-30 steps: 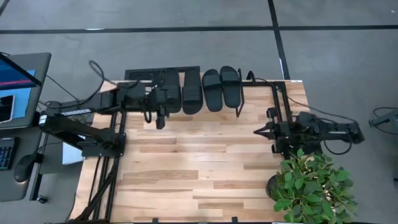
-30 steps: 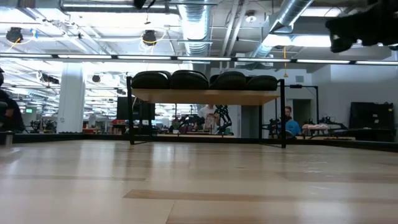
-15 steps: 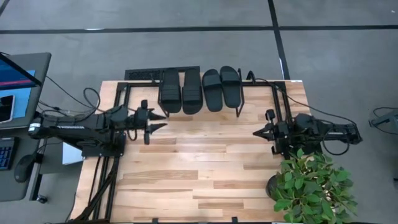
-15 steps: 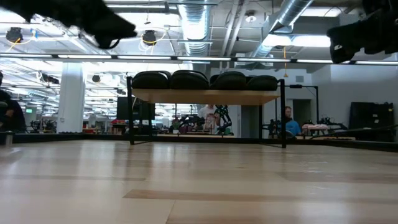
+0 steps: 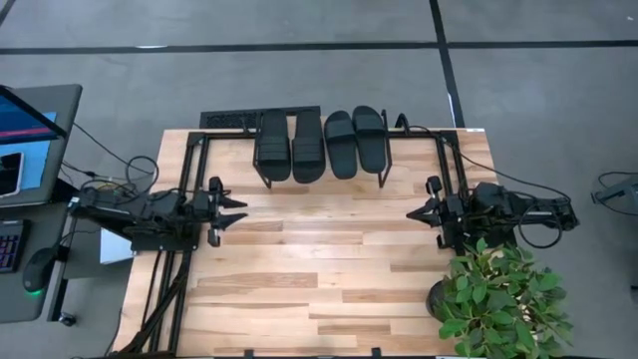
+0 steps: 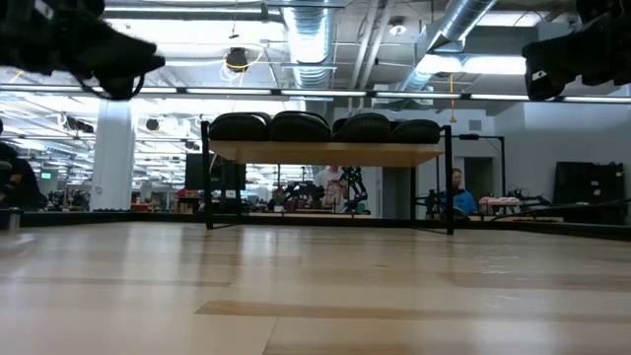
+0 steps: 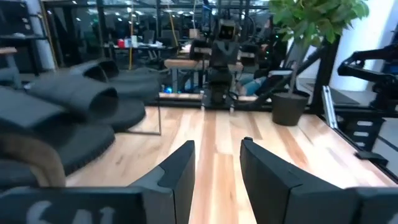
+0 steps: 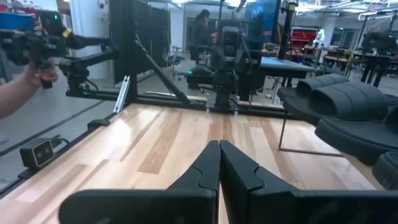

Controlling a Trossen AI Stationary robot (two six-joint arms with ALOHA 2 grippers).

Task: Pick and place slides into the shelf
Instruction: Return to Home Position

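While my L gripper [image 5: 242, 208] is hanging slightly parted at 9 and R gripper [image 5: 410, 212] pinched closed at 3, only low view is showing shelf [image 6: 325, 154] wood under slides [image 6: 325, 126].

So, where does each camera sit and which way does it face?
High view: above the table, straight down; shows left gripper and right gripper.
Low view: table-top height, level toward the shelf holding the slides; arms in upper corners.
Left wrist view: on that wrist, past its open fingers toward the right arm and potted plant.
Right wrist view: on that wrist, past its shut fingers toward the left arm.
Shared: all show the slides.
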